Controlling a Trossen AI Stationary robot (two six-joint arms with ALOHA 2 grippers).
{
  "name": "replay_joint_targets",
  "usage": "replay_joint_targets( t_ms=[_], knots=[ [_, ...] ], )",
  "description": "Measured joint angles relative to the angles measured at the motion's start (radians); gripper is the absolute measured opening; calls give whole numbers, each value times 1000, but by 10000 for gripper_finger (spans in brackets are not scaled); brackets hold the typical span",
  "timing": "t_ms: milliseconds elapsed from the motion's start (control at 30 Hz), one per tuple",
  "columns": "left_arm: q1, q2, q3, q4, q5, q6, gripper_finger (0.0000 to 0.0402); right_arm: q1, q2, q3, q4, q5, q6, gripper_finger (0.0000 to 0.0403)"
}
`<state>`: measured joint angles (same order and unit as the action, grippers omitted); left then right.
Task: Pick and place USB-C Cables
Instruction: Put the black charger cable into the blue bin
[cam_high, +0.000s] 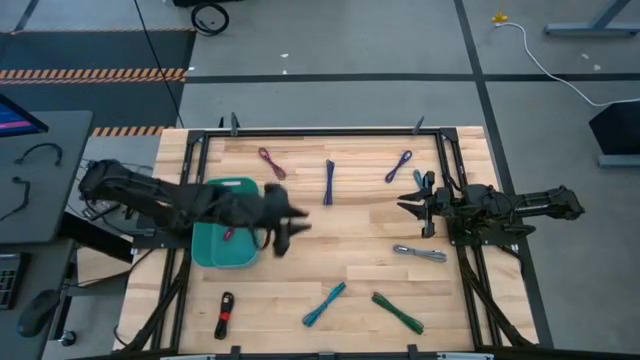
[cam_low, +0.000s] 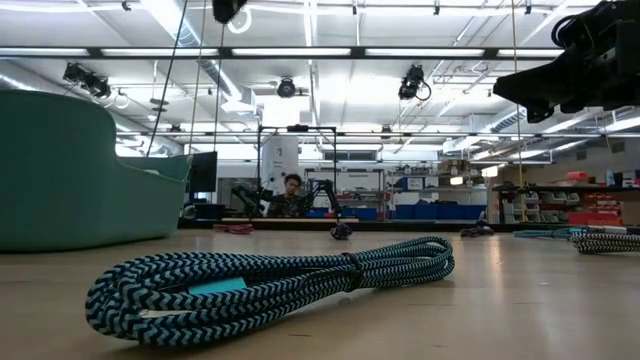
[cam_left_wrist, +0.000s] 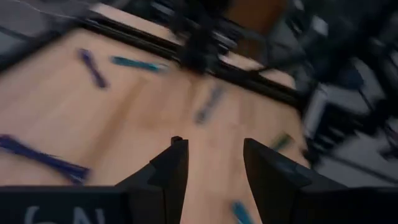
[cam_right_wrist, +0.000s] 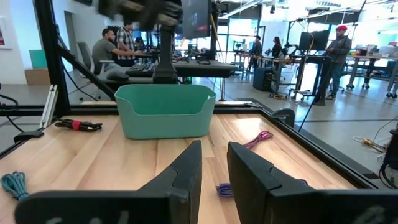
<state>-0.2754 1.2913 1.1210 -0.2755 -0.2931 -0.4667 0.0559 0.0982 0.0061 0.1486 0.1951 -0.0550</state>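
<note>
Teal plastic forms the tray (cam_high: 212, 252) on my wooden bench (cam_high: 350, 230), and inside it lies one small magenta cable (cam_high: 229, 233), near the wall that faces the middle of the bench. My left arm lies over the tray, so I cannot tell whether anything more is in it.

My left end effector (cam_high: 290, 225) hangs just past the tray's edge toward the bench centre, fingers (cam_left_wrist: 174, 163) spread apart and holding nothing. My right end effector (cam_high: 408, 204) waits on the far side of the bench from the tray, fingers parted a little, also empty.

The other USB-C cables lie loose on the wood around the tray: a magenta one (cam_high: 271, 162) just beyond its back corner, a blue one (cam_high: 329, 181) and a purple one (cam_high: 398, 166) further along, a grey one (cam_high: 420, 253), a teal one (cam_high: 324, 304), a green one (cam_high: 398, 312), and a red-black one (cam_high: 224, 314) in front of the tray.
</note>
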Motion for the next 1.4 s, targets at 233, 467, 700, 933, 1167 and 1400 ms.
replay_joint_targets(
  t_ms=[233, 467, 700, 933, 1167, 1400],
  knots=[
    [-249, 78, 62, -261, -4, -363, 155, 0, 4, 0, 52, 43, 24, 82],
    [-474, 200, 62, -294, 118, -876, 122, 0, 14, 0, 176, 40, 138, 82],
    [-646, 312, 62, -294, 134, -1409, 93, 0, 15, 0, 297, 40, 181, 82],
    [-743, 366, 61, -358, 146, -1699, 74, 0, 15, 4, 464, 55, 360, 82],
    [-730, 366, 61, -514, 188, -1700, 88, 17, 88, 179, 166, -27, 468, 81],
    [-731, 364, 19, -496, 306, -1714, 136, 53, 359, 475, -144, -119, 453, 71]
  ],
)
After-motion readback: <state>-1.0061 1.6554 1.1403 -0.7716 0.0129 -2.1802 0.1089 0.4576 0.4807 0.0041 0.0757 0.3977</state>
